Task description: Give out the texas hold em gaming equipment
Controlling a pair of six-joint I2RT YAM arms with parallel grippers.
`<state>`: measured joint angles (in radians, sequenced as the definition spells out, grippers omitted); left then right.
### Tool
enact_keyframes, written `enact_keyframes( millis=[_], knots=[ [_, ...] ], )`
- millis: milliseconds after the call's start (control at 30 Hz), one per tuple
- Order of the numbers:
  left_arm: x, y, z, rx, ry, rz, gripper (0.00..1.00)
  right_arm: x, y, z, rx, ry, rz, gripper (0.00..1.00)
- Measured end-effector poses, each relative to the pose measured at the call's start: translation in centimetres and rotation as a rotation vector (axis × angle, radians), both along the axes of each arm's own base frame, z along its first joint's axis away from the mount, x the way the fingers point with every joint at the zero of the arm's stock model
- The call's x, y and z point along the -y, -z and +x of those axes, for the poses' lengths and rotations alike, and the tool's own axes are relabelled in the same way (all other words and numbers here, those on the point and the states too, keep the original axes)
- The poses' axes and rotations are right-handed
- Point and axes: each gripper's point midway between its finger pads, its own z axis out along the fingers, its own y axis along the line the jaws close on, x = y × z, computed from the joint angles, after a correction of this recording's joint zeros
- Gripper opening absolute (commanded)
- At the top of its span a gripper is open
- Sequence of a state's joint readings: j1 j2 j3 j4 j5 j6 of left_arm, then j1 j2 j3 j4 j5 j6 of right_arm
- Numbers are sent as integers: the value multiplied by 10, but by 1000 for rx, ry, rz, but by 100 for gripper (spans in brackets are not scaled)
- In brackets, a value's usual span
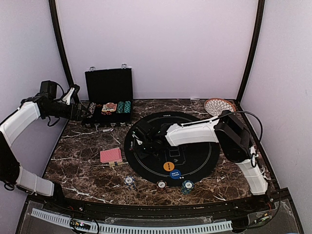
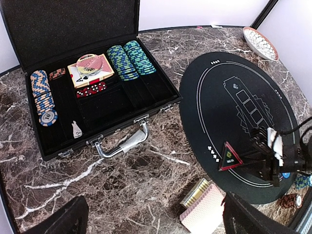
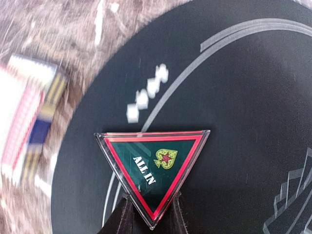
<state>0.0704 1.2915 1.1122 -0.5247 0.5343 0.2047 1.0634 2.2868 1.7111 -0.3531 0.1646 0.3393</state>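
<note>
Now grips red triangle [image 3: 152,165] by one tip with right gripper [image 3: 148,217], over black mat's [image 3: 243,97] side toward table's [image 1: 83,170] left edge; holds left gripper [image 2: 153,214] splayed wide near case [image 2: 73,29] at far-left corner.

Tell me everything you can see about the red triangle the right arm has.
The triangle is flat, with a clear plastic-looking rim, a red border and a dark green face printed ALL IN in white beside a yellow spade with a red star. The right end effector pinches one corner. It is over the black mat, near its edge; whether it rests on the mat is unclear.
</note>
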Motion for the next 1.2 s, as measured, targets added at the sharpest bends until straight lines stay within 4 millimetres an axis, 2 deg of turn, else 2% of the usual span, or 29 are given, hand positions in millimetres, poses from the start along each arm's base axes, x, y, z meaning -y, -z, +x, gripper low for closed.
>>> enact_keyframes(
  millis=[233,333,533,600,733,933,1000,1067,1200],
  knots=[
    [0,-6,-3,13,1,1,99,-13,-1,30,34,16,18,24],
    [0,-11,-4,27,1,2,99,-14,-2,36,43,24,18,28],
    [0,-16,-4,34,-2,0,99,-10,-4,45,65,39,9,64],
    [0,-16,-5,30,-2,-1,99,-4,-5,43,70,41,1,71],
    [1,-15,-6,23,1,-7,99,24,-13,28,54,57,-25,75],
    [3,-19,-7,26,8,-13,99,75,-55,-7,56,118,-13,81],
    [4,-19,-8,26,11,-17,99,88,-63,-21,55,137,-9,82],
    [4,-19,-9,24,15,-21,99,95,-61,-35,44,147,-20,82],
    [6,-20,-10,22,20,-26,99,110,-38,-60,3,158,-84,75]
  ],
)
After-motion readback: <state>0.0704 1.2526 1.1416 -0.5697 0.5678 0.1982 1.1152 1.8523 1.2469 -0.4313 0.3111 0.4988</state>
